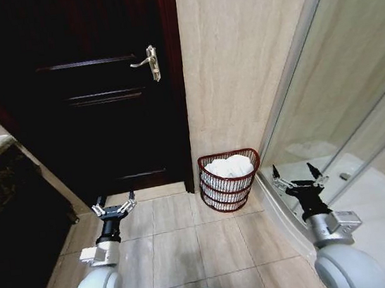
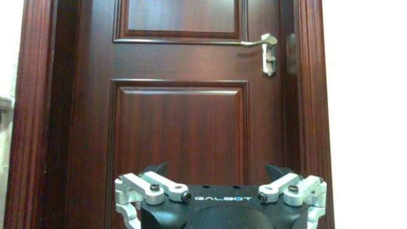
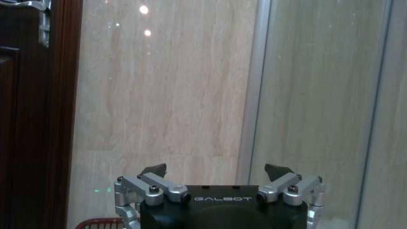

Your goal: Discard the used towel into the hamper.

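Both my arms sit closest to the camera, low over the floor tiles (image 1: 178, 249). My left claw (image 1: 113, 205) faces the dark wooden door (image 1: 100, 92), its fingers spread apart and holding nothing. My right claw (image 1: 297, 175) hangs by the glass shower screen (image 1: 342, 96), fingers likewise spread and empty.

Going down in size from the door and the beige wall (image 1: 237, 53), I come to the hamper (image 1: 232, 199), standing on the tiles against the wall just right of the door frame, between my two claws and a little ahead of them. White towel (image 1: 228, 167) lies bunched inside it, up near the rim, so I judge the throwing-away is done.

That cloth looks soft, light and floppy; it should crumple under a pinch, and a raised fold at the top is the best place to grip. By its thin open ribs, I judge the hamper light and easy to tip. Smallest is the metal door handle (image 1: 148, 62).
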